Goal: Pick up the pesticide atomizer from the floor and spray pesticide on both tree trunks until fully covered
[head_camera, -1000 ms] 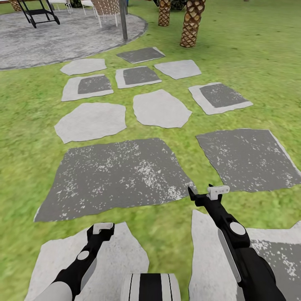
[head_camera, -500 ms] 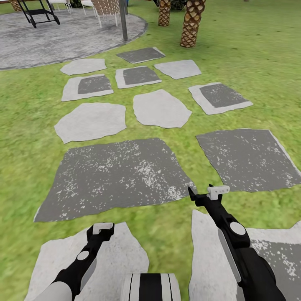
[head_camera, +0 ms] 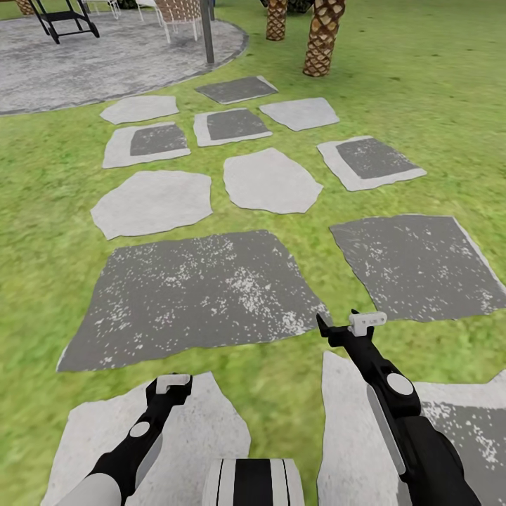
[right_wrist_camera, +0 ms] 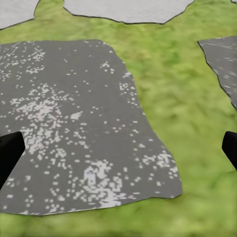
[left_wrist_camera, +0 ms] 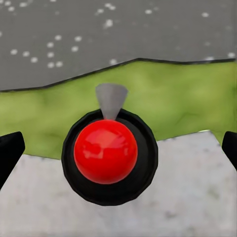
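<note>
Evidently the pickup is in hand: at seven o'clock the left gripper hangs spread around the pesticide atomizer, fingers clear of it, over a pale slab. Closing comes next. At five o'clock the right gripper is spread, empty.

1. Paving slabs lie in the grass straight ahead, running out toward twelve o'clock.
2. Past them, at eleven o'clock, spreads a round paved patio; a pole stands on its near edge, and chairs and a frame stand sit behind it.
3. Two palm trunks stand on the grass at about one o'clock, the nearer one to the right of the other.
4. The left gripper hangs over a slab at seven o'clock, with the atomizer between its fingers.
5. The right gripper is at five o'clock, over the grass strip between slabs.
</note>
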You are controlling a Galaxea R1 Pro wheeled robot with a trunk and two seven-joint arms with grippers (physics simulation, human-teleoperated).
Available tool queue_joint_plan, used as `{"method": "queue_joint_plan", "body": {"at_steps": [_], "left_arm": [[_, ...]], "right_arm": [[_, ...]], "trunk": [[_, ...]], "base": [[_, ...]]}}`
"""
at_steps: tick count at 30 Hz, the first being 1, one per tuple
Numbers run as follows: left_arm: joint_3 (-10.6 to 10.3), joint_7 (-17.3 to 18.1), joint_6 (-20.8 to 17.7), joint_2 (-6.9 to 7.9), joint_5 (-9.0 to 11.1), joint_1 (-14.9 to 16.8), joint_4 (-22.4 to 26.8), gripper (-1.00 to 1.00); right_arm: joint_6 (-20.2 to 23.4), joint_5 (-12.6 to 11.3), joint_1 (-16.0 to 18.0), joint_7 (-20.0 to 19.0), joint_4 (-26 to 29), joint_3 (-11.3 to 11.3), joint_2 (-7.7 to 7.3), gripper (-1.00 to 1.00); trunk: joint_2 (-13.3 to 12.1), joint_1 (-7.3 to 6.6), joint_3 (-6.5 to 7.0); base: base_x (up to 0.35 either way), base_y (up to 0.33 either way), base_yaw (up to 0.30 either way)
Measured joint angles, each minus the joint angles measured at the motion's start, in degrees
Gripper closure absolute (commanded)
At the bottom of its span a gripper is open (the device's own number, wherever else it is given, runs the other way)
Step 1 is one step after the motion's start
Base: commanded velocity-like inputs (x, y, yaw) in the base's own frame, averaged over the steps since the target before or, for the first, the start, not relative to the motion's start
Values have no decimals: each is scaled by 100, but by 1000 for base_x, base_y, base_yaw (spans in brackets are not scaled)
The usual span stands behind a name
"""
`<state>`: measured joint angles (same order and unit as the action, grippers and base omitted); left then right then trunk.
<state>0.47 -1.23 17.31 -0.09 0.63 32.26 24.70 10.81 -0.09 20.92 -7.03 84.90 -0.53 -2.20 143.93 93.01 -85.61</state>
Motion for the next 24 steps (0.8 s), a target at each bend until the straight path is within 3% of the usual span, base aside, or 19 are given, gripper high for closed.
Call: {"method": "queue_joint_plan", "body": {"at_steps": [7, 8, 24], "left_arm": [[11, -2, 0, 0, 7, 0, 0, -100], [12, -1, 0, 0, 7, 0, 0, 100], [56, -2, 0, 0, 10, 0, 0, 100]], "right_arm": [[0, 3, 0, 0, 0, 0, -1, -100], [0, 4, 0, 0, 0, 0, -1, -100], [0, 0, 0, 1, 8, 0, 0, -100]], "trunk": [[0, 0, 0], [0, 0, -1], [0, 0, -1]], "base": [[0, 0, 0], [0, 0, 0], [0, 0, 0]]}}
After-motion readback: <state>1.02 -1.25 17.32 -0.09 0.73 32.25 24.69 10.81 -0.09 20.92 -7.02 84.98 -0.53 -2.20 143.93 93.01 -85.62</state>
